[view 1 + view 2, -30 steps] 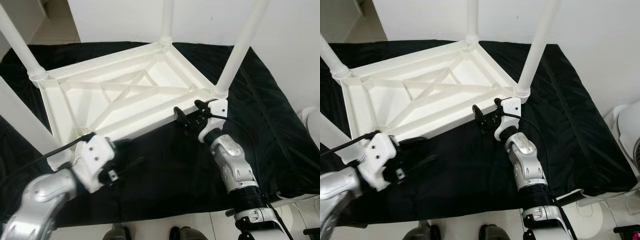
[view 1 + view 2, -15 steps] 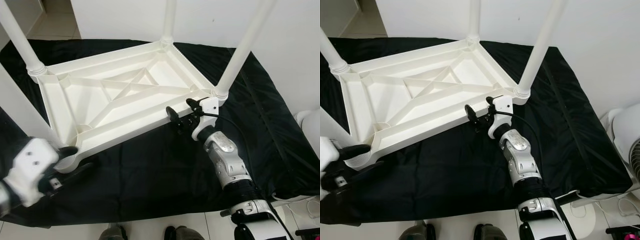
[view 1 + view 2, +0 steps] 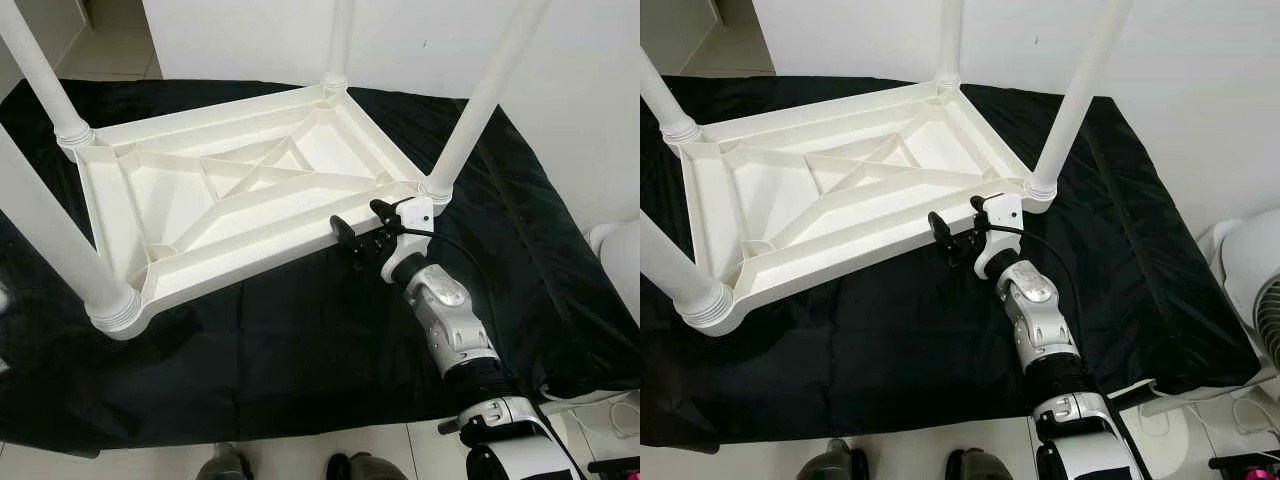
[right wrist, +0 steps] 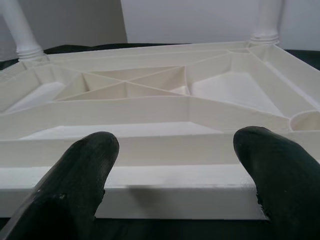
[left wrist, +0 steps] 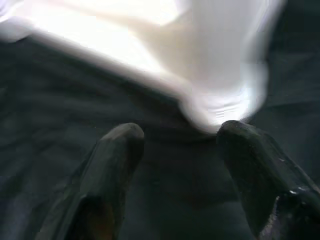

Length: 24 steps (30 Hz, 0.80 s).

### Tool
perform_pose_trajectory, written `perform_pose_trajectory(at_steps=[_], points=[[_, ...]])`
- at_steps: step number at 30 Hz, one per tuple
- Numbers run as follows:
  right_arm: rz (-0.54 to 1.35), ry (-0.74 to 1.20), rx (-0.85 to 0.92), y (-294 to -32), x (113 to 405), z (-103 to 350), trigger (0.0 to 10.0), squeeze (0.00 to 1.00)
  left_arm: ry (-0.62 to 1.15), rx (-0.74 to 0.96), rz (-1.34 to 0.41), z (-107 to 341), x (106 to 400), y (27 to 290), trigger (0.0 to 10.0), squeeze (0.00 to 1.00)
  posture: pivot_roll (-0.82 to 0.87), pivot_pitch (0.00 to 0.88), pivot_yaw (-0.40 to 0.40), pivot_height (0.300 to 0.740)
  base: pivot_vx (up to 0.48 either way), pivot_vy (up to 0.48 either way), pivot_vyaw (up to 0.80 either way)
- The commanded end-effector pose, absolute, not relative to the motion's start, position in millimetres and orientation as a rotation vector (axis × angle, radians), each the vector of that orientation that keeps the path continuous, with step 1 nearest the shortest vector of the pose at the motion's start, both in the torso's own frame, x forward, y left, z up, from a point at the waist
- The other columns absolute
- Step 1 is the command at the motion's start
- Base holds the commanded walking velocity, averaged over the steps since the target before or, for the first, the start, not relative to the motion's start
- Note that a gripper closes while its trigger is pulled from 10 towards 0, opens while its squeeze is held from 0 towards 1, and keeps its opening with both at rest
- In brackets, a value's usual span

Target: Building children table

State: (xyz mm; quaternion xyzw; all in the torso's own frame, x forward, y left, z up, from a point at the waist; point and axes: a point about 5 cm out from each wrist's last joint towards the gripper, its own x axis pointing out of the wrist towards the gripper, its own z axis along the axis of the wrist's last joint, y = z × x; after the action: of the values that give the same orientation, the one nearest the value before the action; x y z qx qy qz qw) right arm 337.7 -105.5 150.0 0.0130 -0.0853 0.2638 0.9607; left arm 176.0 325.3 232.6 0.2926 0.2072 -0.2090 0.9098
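Our right gripper [image 3: 952,238] is spread wide, fingers [image 4: 80,175] empty, just short of the near side rail of the white children's table [image 3: 240,190]. The table lies upside down on a black cloth [image 3: 300,340] ahead of that gripper, its legs [image 3: 490,90] pointing up. Our left gripper [image 5: 175,150] is open too, a blurred white table corner beyond it.

Spread end effector [image 4: 172,165] fingers, upturned white table [image 4: 150,110] rim between
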Motion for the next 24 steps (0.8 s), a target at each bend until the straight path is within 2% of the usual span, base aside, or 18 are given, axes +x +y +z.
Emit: perform_pose_trajectory(at_steps=[1,5,8,10,18,24], points=[[0.528,-0.177,0.023,-107,338,149,10.0,0.00,0.404,0.638,-0.283,236,184,341,10.0,0.00,0.12,0.088,-0.041,0.740,0.000,0.000,0.00],[0.521,-0.181,0.019,-109,338,149,10.0,0.00,0.325,0.723,-0.177,246,199,353,10.0,0.00,0.11,0.088,-0.036,0.740,0.000,0.000,0.00],[0.518,-0.184,0.018,-109,337,149,10.0,0.00,0.247,0.804,-0.058,247,223,360,10.0,0.00,0.09,0.088,-0.038,0.740,0.000,0.000,0.00],[0.519,-0.185,0.019,-109,336,149,10.0,0.00,0.184,0.792,-0.034,249,234,360,10.0,0.00,0.09,0.088,-0.038,0.740,0.000,0.000,0.00],[0.510,-0.187,0.016,-111,334,149,10.0,0.00,0.106,0.735,-0.059,238,260,347,10.0,0.00,0.05,0.094,-0.028,0.740,0.000,0.000,0.00],[0.475,-0.186,0.006,-119,334,149,10.0,0.00,0.023,0.607,-0.234,222,262,316,10.0,0.00,0.03,0.100,-0.017,0.740,0.000,0.000,0.00]])
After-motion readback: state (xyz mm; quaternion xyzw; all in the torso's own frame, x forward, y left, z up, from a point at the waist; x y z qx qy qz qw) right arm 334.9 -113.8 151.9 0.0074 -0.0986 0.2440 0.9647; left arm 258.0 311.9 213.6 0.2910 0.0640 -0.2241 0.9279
